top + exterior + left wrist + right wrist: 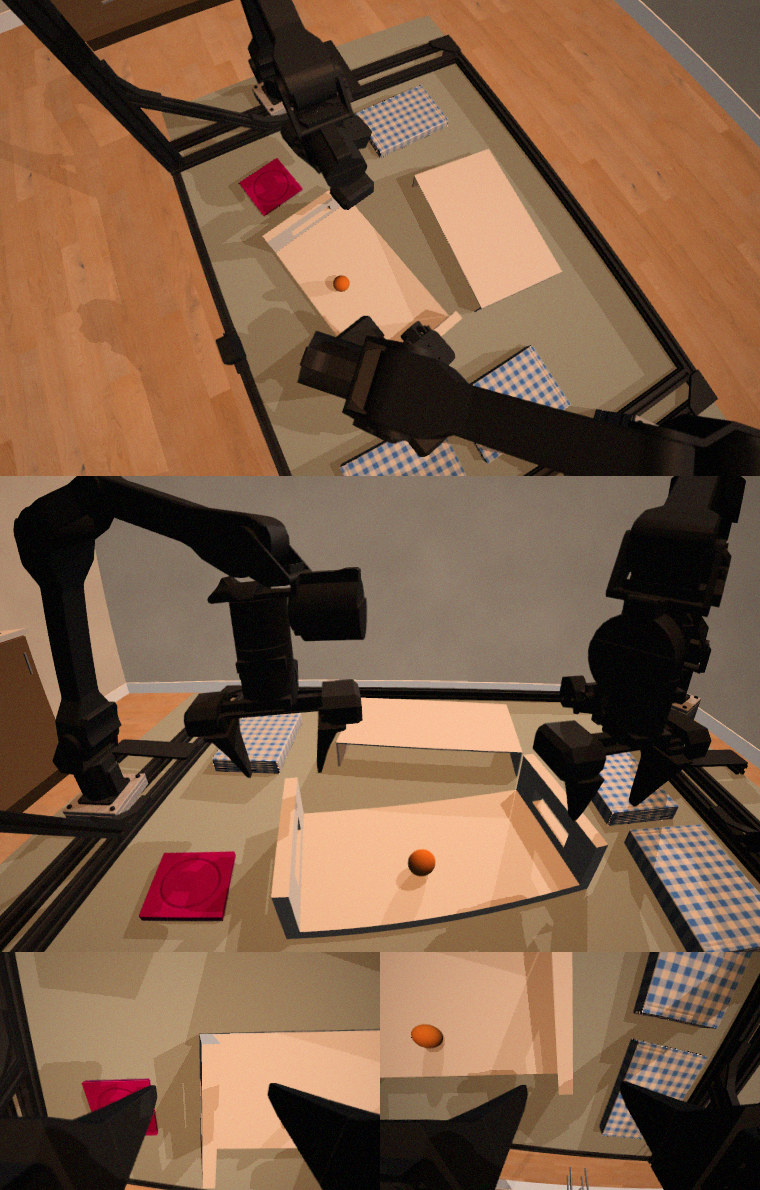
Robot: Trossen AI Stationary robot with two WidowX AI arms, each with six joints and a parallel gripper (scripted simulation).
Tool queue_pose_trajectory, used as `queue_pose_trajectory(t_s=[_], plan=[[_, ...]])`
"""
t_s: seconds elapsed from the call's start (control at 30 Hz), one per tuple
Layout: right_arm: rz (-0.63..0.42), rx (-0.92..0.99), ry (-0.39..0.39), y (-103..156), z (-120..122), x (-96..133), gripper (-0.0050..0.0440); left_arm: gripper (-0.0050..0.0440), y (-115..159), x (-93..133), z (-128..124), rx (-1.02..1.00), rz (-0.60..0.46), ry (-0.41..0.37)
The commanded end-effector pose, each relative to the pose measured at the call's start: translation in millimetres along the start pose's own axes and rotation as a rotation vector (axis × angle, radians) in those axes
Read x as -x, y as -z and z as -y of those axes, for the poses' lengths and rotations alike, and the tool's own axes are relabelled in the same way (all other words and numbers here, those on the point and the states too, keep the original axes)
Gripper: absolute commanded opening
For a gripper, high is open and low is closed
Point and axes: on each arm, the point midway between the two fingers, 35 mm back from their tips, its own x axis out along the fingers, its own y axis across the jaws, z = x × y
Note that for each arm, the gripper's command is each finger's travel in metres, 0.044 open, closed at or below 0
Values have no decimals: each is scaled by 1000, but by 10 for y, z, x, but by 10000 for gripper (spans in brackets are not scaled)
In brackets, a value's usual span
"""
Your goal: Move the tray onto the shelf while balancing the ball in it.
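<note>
The tray (358, 241) (347, 840) (250, 1062) (563, 1027) stands on the table with an upright handle wall at each end. The orange ball (341, 283) (421, 862) (427, 1036) rests on its floor. The low shelf (487, 224) (431, 722) stands behind the tray and bears nothing. My left gripper (284, 773) (211, 1090) is open and empty, pointing down above the tray's left end. My right gripper (604, 811) (574, 1088) is open and empty, pointing down near the right handle wall; whether it touches the wall is unclear. The top view hides both pairs of fingertips.
A crimson square coaster (270, 186) (187, 885) (117, 1094) lies left of the tray. A checked cloth stack (401, 120) (255, 739) lies at the back left. Two more checked stacks lie right of the tray, one nearer (701, 868). A black frame borders the table.
</note>
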Motion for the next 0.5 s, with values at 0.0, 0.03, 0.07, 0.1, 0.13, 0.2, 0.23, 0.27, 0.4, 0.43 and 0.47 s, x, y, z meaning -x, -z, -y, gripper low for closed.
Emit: queue_pose_trajectory(t_s=[0.0,0.03,0.07,0.1,0.13,0.2,0.23,0.27,0.4,0.43,0.47], plan=[[2,-11,5,2,-70,-108,400,400,-42,-102,15,-5,0,-9],[2,-11,5,1,-76,-119,400,400,-44,-114,21,-5,0,-9],[2,-11,5,1,-76,-119,400,400,-44,-114,21,-5,0,-9],[2,-11,5,1,-76,-119,400,400,-44,-114,21,-5,0,-9],[2,-11,5,1,-76,-122,400,400,-44,-116,21,-5,0,-9],[2,-11,5,1,-77,-144,400,400,-44,-138,23,-5,0,-9],[2,-10,5,2,-78,-160,400,400,-44,-155,24,-5,0,-9],[2,-10,5,3,-79,-176,400,400,-43,-171,26,-5,0,-9],[3,-10,6,4,-81,-242,400,400,-42,-237,30,-5,0,-9],[3,-10,6,5,-82,-258,400,400,-42,-254,31,-5,0,-9],[3,-10,6,5,-82,-275,400,400,-42,-271,32,-5,0,-9]])
